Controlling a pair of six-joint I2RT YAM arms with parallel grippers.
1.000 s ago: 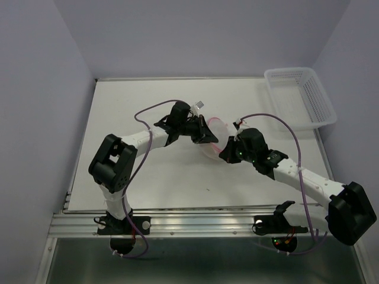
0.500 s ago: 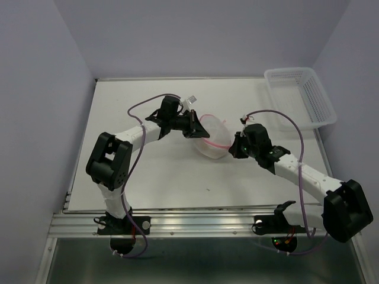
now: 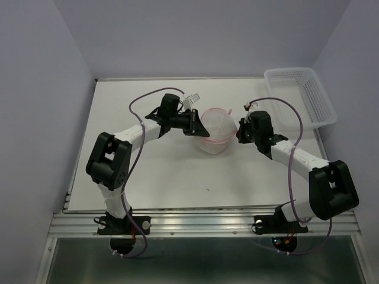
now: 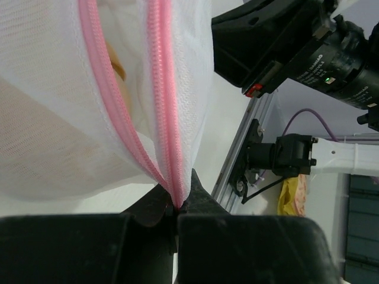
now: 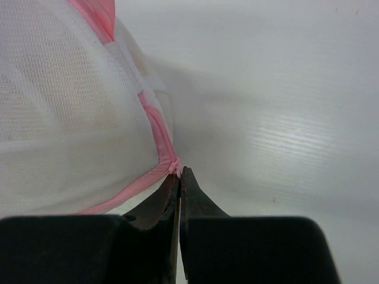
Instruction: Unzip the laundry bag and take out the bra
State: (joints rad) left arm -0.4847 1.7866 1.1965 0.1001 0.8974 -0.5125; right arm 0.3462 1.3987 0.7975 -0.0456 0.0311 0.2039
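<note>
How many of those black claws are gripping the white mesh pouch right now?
2. The left gripper pinches the laundry bag at its left rim; the right gripper pinches its pink zipper on the right.

The left arm (image 3: pixel 139 133) and right arm (image 3: pixel 296 158) have white links, black joints and looping purple cables (image 3: pixel 131 107).

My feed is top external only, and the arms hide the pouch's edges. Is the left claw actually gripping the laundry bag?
Observer: Yes. The left wrist view shows the left claw shut on the laundry bag, pinching its pink zipper rim where two tracks meet.
Operator: And the right one?
Observer: The right wrist view shows the right claw shut on the pink rim too.
Operator: Any sign of the bra?
Observer: Left wrist shows something tan between the parted zipper tracks, probably the bra.
</note>
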